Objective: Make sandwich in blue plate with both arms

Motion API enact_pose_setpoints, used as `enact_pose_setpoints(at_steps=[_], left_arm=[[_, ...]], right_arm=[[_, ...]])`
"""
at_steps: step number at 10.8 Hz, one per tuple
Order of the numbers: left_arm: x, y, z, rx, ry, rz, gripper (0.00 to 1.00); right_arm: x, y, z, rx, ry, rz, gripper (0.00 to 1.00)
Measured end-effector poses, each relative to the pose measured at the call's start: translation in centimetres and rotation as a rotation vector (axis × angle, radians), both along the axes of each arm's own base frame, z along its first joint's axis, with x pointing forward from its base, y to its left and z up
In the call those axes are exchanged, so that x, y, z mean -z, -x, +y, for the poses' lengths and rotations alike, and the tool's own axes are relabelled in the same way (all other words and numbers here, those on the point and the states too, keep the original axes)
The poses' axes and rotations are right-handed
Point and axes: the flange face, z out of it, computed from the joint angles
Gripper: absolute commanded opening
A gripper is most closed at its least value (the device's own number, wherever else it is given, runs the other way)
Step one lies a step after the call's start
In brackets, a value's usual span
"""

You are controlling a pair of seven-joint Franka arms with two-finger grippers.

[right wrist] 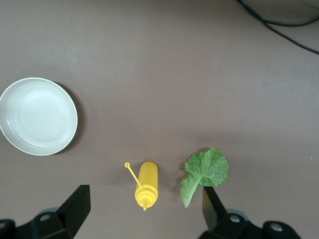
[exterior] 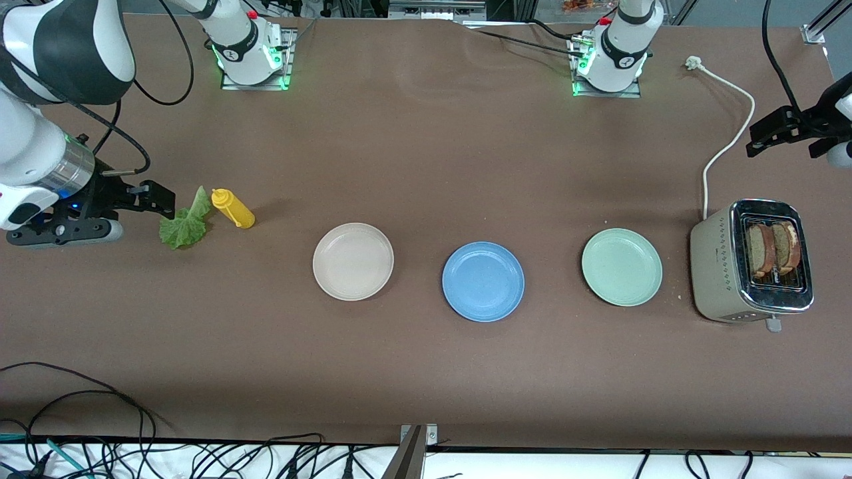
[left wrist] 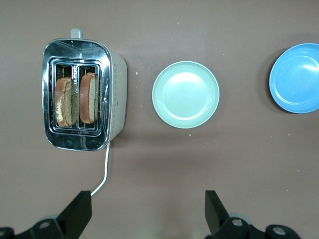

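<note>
The blue plate [exterior: 483, 281] sits bare at mid-table between a cream plate and a green plate; it also shows in the left wrist view [left wrist: 298, 77]. Two brown bread slices [exterior: 772, 249] stand in the toaster's slots [left wrist: 65, 102]. A green lettuce leaf [exterior: 183, 223] lies on the table at the right arm's end [right wrist: 207, 169]. My right gripper [exterior: 156, 199] hovers open and empty over the lettuce and a yellow bottle [right wrist: 144, 194]. My left gripper [exterior: 759, 136] hovers open and empty over the table beside the toaster [left wrist: 148, 196].
A yellow squeeze bottle [exterior: 233, 208] lies beside the lettuce [right wrist: 147, 183]. The cream plate [exterior: 353, 261] and green plate [exterior: 622, 267] flank the blue one. The toaster [exterior: 712, 266] stands at the left arm's end, its white cord [exterior: 729, 133] trailing toward the bases.
</note>
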Motion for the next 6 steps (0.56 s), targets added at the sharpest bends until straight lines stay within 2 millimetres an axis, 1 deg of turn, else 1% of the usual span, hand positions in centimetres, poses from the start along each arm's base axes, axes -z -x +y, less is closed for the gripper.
enact_pose_setpoints(at_steps=[6], left_arm=[[-0.09, -0.03, -0.09, 0.002, 0.0, -0.005, 1.0]], right_arm=[[0.02, 0.14, -0.06, 0.007, 0.0, 0.01, 1.0]])
